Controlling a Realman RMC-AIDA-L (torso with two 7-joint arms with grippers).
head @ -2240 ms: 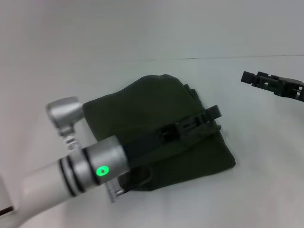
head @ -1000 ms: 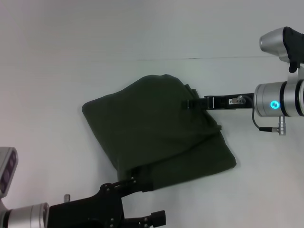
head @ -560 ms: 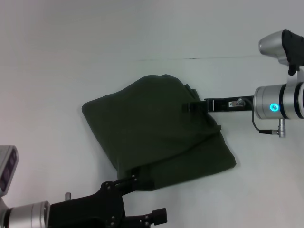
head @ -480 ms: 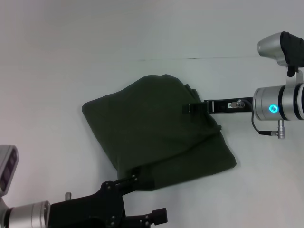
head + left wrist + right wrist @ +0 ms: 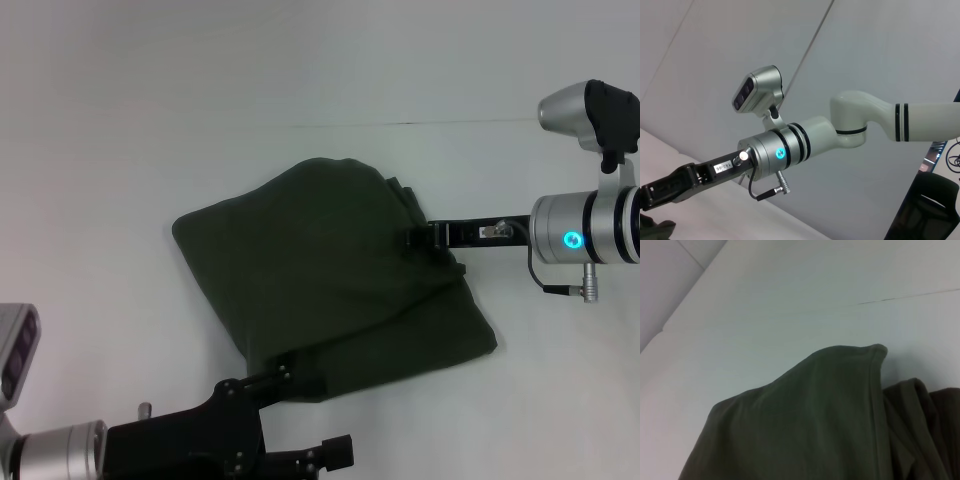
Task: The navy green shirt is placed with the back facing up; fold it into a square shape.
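Navy green shirt (image 5: 330, 275) folded on table (image 5: 150, 120), right gripper (image 5: 418, 237) at its edge

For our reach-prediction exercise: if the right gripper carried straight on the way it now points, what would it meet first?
The right gripper points leftward at the right edge of the folded navy green shirt, so it would probably meet that cloth at once; height above it is unclear.

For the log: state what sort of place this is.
Probably a lab test bench: a bare white table, plain walls, only a folded shirt, with the left gripper and right gripper at its edges.
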